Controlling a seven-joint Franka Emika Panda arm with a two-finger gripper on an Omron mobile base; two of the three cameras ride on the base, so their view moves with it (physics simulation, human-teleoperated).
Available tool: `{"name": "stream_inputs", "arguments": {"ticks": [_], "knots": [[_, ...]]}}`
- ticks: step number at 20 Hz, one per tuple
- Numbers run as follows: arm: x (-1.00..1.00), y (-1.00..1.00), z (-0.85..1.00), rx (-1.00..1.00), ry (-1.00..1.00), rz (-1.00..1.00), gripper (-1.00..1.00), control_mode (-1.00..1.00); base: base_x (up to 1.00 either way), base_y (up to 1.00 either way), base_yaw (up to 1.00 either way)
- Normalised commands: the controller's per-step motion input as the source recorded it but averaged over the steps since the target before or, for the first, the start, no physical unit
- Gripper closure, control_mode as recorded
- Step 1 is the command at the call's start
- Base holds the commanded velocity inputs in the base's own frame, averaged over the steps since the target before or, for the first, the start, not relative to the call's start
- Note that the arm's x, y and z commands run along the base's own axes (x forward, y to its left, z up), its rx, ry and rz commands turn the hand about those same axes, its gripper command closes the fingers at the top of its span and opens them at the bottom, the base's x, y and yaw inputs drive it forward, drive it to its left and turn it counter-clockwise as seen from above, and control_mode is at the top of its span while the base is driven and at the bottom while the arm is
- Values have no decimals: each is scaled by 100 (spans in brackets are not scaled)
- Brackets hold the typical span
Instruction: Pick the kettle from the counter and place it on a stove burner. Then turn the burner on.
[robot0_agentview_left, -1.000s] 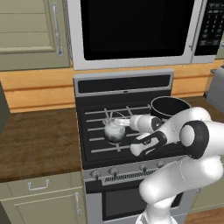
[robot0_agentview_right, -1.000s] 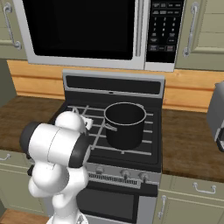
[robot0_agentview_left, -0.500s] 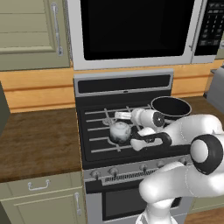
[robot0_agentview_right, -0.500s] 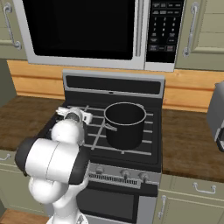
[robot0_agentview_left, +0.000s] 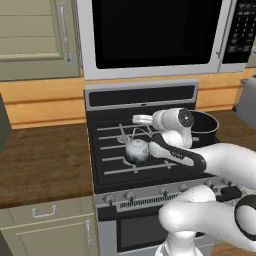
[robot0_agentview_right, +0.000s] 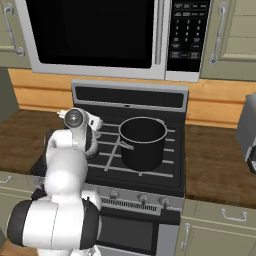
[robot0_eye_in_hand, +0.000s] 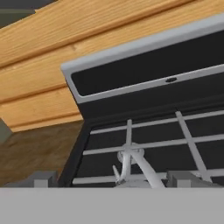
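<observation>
**Kettle on cooktop; burner control not yet operated**

Nearest item: the row of control knobs (robot0_agentview_left: 165, 191) along the front of the stove. Nothing touches any of them. Judged from this, the ignition step is outstanding.

Next, the kettle (robot0_agentview_left: 136, 151). It stands upright on the grate bars over the front-left part of the black cooktop (robot0_agentview_left: 107, 162), off the bench (robot0_agentview_left: 42, 162) entirely. Whether it sits squarely over a stove burner (robot0_eye_in_hand: 130, 153) cannot be confirmed; in the hand view a burner cap shows under crossing bars, with a thin wire, probably the kettle's handle, rising in front of it.

The jaws (robot0_agentview_left: 142, 119) sit in front of and above the kettle, facing the rear-left grate, with the forearm passing close beside the kettle. They hold nothing that can be seen. The two finger tips show well apart at the bottom of the hand view, so the jaws are judged to stand parted. The placement appears finished, with the hand clear of the kettle.

Containers: the large black pot (robot0_agentview_right: 142, 142) stands on the right side of the cooktop, rim up. Its interior looks dark and bare. The kettle's contents cannot be seen.

Furthest: the stove's raised back panel (robot0_agentview_right: 130, 99), then the microwave (robot0_agentview_right: 95, 35) mounted above.

Risk noted: the forearm's closeness to the kettle when reaching for the knobs.
</observation>
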Motion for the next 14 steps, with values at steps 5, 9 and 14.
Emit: {"name": "stream_inputs", "arguments": {"ticks": [5, 9, 14], "knots": [[-100, 68, 80, -2, 24, -1, -100, -100, 0, 0, 0], [-100, 99, 2, -23, 19, 0, -100, -100, 0, 0, 0], [-100, 100, -100, -41, 0, 0, -100, -100, 0, 0, 0]]}}
